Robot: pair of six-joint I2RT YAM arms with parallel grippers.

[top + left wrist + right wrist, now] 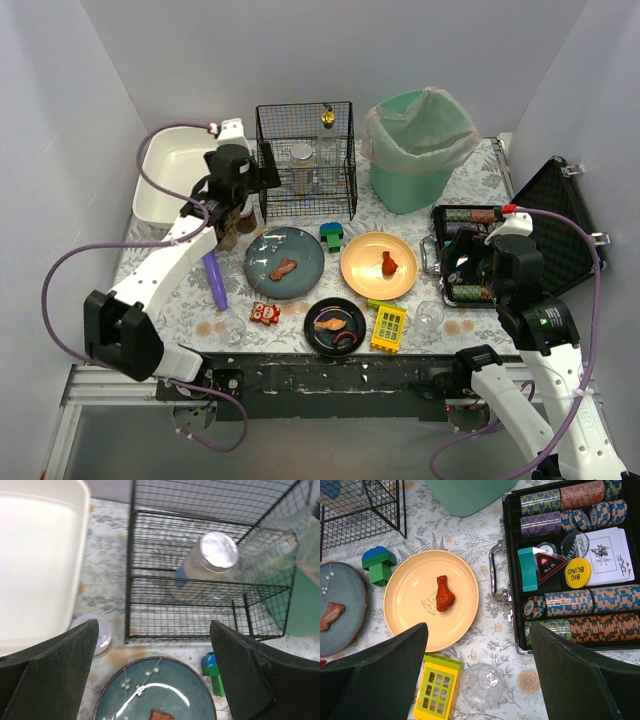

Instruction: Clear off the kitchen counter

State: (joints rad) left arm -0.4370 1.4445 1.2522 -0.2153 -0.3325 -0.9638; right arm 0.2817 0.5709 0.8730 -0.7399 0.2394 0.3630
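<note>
Wire cage (305, 160) on the floral worktop (470, 535) spread before both arms holds 1 silver-lidded jar (217, 552); yellow plate (431, 599) carries 1 drumstick (444, 593), black case (570, 565) is packed with poker chips. Left gripper (152, 624) jaws gape empty, right gripper (479, 626) too.

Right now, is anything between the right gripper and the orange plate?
Nothing visible does. The open right gripper hangs over the kitchen counter; the orange plate lies unobstructed to its left, yellow block beside it.
</note>
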